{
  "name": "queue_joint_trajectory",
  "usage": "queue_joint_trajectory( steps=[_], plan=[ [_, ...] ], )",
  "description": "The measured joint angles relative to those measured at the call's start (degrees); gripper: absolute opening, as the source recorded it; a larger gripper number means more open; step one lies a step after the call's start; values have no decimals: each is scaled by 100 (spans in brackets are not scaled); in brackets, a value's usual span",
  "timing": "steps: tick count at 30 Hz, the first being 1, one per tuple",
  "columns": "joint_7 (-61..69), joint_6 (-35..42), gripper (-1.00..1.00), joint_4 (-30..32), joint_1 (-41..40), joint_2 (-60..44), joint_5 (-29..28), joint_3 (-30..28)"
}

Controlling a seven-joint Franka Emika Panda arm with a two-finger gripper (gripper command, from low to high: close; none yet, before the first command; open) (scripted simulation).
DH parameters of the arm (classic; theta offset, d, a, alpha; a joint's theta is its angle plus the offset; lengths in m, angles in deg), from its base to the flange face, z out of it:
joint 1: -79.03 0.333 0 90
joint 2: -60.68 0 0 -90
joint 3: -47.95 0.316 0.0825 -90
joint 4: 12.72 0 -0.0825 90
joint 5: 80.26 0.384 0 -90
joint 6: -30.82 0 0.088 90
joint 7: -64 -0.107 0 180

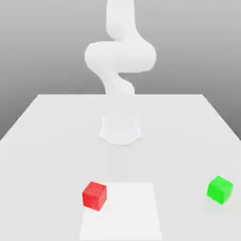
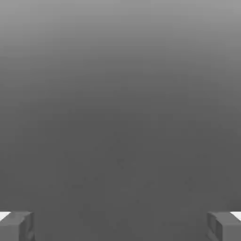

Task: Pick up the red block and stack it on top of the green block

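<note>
Though cubic, red block point(image 1: 94, 196) angled.

Matt and smooth, almost chalky, across the worktop point(image 1: 56, 155); plastic-looking and smooth on the red block point(image 1: 94, 196) and green block point(image 1: 220, 189); smooth, pale and plastic-like along the arm point(image 1: 120, 56).

The open gripper point(image 2: 120, 227) faces what seems plain grey.
</note>
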Motion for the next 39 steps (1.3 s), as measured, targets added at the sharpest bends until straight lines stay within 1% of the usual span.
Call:
queue_joint_trajectory(
  steps=[19, 25, 26, 33, 39],
  plan=[
    [-989, -2377, 0, 2273, -680, -4027, 10, -245],
    [-977, -3392, 0, 2226, -749, -5273, 96, -176],
    [-947, -3555, -100, 2200, -791, -5464, 135, -126],
    [-962, -3593, -100, 2195, -805, -5505, 119, -112],
    [-1051, -2657, -100, 2354, -771, -4410, -5, -175]
  ],
)
